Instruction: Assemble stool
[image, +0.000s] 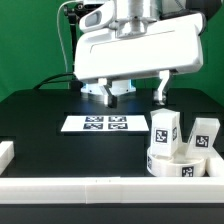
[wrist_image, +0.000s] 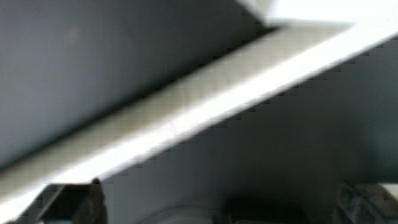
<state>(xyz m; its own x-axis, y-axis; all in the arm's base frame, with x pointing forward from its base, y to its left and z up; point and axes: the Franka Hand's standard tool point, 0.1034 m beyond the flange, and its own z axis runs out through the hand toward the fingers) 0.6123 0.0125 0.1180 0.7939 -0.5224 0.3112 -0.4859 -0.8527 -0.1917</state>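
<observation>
The gripper (image: 133, 96) hangs open and empty above bare desk between the marker board (image: 103, 124) and the front wall. The seat (image: 174, 160) with legs (image: 164, 130) sits by the desk's front wall (image: 110, 190), rigid, light, probably slick plastic; best pinched across a leg's flat sides.

The seat (image: 172, 161) and legs (image: 164, 128) look like smooth white plastic on a matt black table (image: 40, 125).

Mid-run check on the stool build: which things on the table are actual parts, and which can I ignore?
Stool parts:
- round seat, near the front wall at the exterior view's right
- leg standing on the seat
- second leg beside it

Ignore:
- marker board, flat mid-table
- white wall along the front
</observation>
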